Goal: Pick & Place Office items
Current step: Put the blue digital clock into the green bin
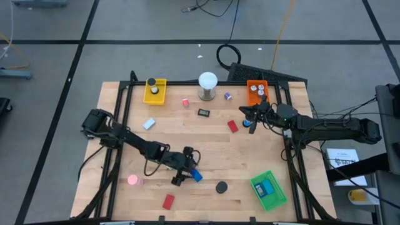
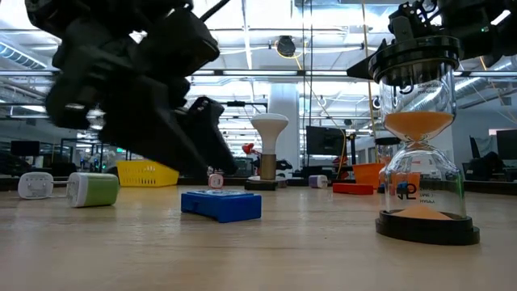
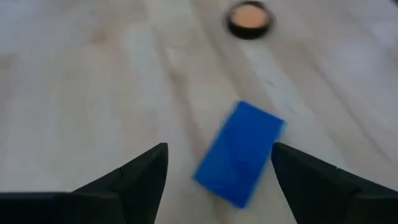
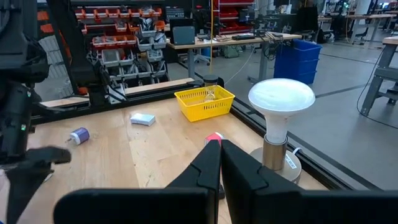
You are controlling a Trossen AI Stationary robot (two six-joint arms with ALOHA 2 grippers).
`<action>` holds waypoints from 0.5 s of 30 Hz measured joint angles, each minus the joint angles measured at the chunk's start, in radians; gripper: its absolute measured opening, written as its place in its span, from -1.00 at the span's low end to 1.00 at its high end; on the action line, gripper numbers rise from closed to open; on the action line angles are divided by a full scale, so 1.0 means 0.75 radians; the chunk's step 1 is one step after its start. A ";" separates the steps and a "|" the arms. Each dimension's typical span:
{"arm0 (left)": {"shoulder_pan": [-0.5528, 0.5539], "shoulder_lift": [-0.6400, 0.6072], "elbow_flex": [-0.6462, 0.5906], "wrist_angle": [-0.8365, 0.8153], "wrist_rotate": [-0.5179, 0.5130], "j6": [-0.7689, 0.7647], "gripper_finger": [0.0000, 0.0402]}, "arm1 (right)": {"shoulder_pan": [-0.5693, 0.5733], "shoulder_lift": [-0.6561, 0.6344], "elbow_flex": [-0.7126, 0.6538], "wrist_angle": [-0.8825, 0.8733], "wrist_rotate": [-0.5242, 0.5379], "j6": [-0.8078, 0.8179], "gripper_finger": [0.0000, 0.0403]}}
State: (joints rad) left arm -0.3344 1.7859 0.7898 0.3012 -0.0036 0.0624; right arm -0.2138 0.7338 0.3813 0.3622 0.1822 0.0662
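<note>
Left pincer (image 3: 217, 171) wide, blue flat block (image 3: 239, 152) flat on counter (image 3: 81, 93) between its fingers, apparently for grabbing; right pincer (image 4: 221, 155) closed, empty.

left claw (image 1: 185, 167): low, fingers spread wide | right claw (image 1: 250, 116): raised, fingers pressed together

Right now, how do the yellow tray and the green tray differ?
The yellow tray sits at the table's far left edge; the green tray lies near the front right. The yellow tray stands square to the table; the green tray is turned askew. Both hold something.
</note>
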 joint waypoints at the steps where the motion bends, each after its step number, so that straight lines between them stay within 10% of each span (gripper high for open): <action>1: -0.001 0.014 0.010 0.007 0.022 0.005 0.46 | 0.000 0.000 0.000 0.000 0.000 0.000 -0.97; 15: -0.010 0.132 0.012 0.070 0.010 0.023 0.13 | -0.001 0.003 0.000 0.000 -0.001 0.000 -0.97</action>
State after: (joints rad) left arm -0.3416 1.8849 0.7986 0.3536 0.0041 0.0795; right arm -0.2142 0.7361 0.3813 0.3624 0.1817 0.0662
